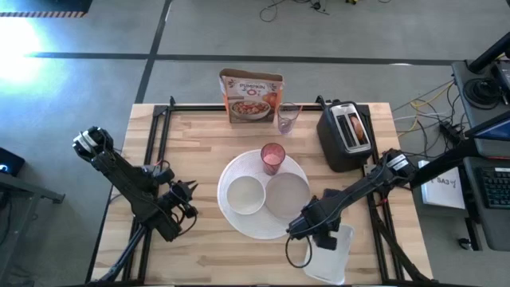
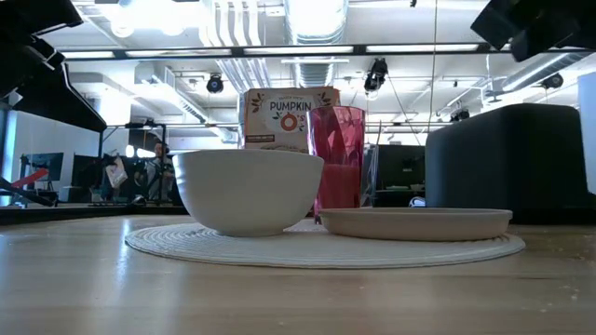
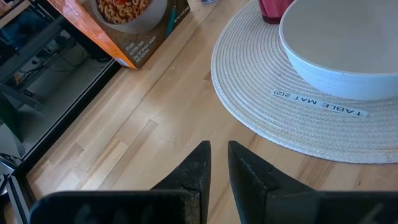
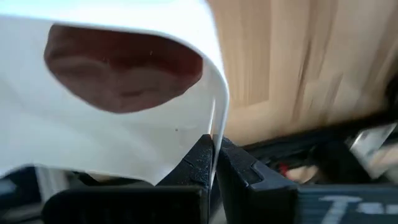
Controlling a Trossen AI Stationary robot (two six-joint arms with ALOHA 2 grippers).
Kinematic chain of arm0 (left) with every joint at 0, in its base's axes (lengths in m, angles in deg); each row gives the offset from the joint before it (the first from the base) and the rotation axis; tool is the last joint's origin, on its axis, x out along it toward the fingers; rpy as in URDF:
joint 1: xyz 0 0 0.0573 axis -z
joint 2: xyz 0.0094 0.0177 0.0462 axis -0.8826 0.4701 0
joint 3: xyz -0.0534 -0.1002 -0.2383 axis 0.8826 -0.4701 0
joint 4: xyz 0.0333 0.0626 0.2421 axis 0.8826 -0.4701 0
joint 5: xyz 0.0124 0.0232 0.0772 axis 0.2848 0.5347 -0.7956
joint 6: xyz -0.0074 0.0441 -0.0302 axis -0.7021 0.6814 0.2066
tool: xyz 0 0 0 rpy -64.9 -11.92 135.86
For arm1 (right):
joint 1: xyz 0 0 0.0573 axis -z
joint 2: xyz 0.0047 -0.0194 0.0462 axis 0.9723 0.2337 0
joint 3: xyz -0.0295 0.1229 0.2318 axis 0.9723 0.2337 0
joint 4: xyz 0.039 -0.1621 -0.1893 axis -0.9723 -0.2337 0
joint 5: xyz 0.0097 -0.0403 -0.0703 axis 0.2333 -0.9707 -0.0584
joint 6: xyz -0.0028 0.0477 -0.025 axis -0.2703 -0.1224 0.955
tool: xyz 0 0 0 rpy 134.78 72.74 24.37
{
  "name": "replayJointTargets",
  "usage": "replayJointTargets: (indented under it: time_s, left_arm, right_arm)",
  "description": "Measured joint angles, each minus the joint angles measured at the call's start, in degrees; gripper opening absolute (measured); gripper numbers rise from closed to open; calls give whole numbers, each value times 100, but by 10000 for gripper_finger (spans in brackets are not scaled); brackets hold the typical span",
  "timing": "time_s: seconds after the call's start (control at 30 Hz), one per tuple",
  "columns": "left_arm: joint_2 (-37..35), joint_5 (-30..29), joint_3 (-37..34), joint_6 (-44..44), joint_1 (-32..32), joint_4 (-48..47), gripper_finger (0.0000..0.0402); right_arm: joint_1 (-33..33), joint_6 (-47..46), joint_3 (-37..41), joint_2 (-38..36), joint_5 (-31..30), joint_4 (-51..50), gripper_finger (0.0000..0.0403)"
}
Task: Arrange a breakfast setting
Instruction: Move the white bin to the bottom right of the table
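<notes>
Right now the wooden table (image 1: 199, 255) carries a big round woven mat (image 1: 231, 219) at its middle, labelled as a table mat in the left wrist view. On the mat sit a small white bowl (image 1: 245, 194) to the left, a small pale round plate (image 1: 287, 195) just beside it on the right, and a pink cup (image 1: 272, 158) at the mat's far edge. Beyond them, at the far edge of the table, a cereal box (image 1: 251, 96) stands upright with a clear glass (image 1: 288, 118) just to its right, and a black toaster (image 1: 347, 134) sits at the far right with something browned in one slot. The right arm reaches to the near right part of the table, where its tool (image 4: 214, 163) is pinched narrow on the thin rim of a white tray (image 1: 331, 253). The left arm waits at the left side of the table, its tool (image 3: 217, 163) pointing toward the mat with its fingers nearly together, holding nothing.
</notes>
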Motion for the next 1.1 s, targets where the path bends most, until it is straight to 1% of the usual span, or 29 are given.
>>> replayJointTargets:
  time_s: [0.17, 0.3, 0.37, 0.43, 0.53, 0.6, 0.83, 0.9, 1.1]
  left_arm:
    - [0, 1, 0, 0, 0, 0, 38]
    - [0, 0, 0, 0, 0, 0, 38]
    - [0, 0, 0, 0, 0, 0, 38]
    - [0, -28, 0, -1, 0, -1, 38]
    - [0, -274, 0, 0, 0, -6, 38]
    - [0, -401, 0, 0, 0, -6, 38]
    - [0, -407, 0, 67, 0, 0, 38]
    - [0, -407, 0, 105, 0, 6, 38]
    - [0, -413, 0, 106, 0, 7, 38]
  right_arm:
    - [0, 1228, 0, 0, 2, -6, 9]
    - [0, 1657, 49, 0, 5, -8, 9]
    - [0, 1666, 129, 0, 31, -7, 9]
    - [0, 1663, 260, 0, 193, -9, 9]
    - [-38, 1663, 544, 0, 543, -11, 9]
    - [-82, 1665, 737, 0, 656, -9, 9]
    - [-250, 1665, 1289, -23, 1039, -19, 9]
    - [-306, 1665, 1370, -24, 1173, -10, 9]
    - [-489, 1679, 1401, -24, 1278, -22, 9]
